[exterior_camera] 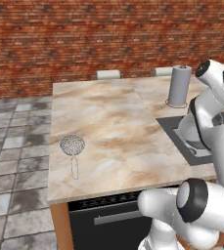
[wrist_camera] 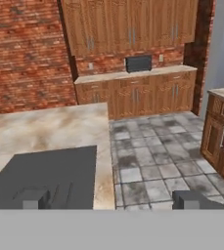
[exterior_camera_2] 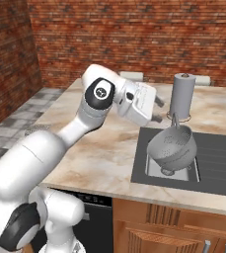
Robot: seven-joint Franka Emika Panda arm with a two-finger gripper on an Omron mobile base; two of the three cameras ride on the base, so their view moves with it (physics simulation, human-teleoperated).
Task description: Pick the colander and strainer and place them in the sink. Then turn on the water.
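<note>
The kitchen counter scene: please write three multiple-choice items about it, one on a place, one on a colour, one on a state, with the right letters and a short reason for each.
1. Where is the colander?
A. in the basin of the sink
B. on the floor
C. on top of the paper towel roll

2. What colour is the sink unit?
A. white
B. dark grey
C. red

3. In what state is the gripper?
A. shut on the strainer
B. shut on the colander
C. open, holding nothing

Answers: 1 A, the bowl sits tilted in the basin. 2 B, the unit is dark grey against the marble counter. 3 C, the fingers stand apart and the strainer lies on the counter.
</note>
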